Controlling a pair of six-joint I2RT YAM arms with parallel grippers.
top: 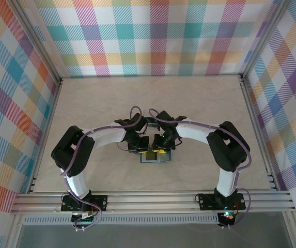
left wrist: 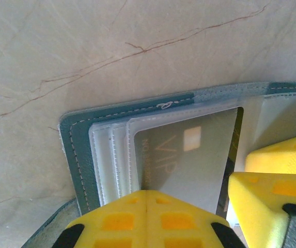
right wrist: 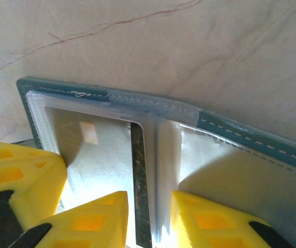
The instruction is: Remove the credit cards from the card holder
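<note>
The small teal-blue folding card holder point(top: 154, 157) lies opened flat on the pale beige marbled tabletop point(top: 199, 103), in its near half, between the two arm bases; both arms curve inward over it. Its clear, pale slotted sleeves face up. A silvery-grey glossy credit card point(left wrist: 189, 165) marked VIP sits at the left panel's sleeves, in line with their stitching. The yellow left fingers point(left wrist: 132, 219) are pressed together with no gap, over the card's near edge; I cannot tell whether they pinch it. The yellow right fingers point(right wrist: 106, 219) stand parted, one on either side of the centre fold and a dark glossy strip point(right wrist: 140, 175), just beside the left fingers.
</note>
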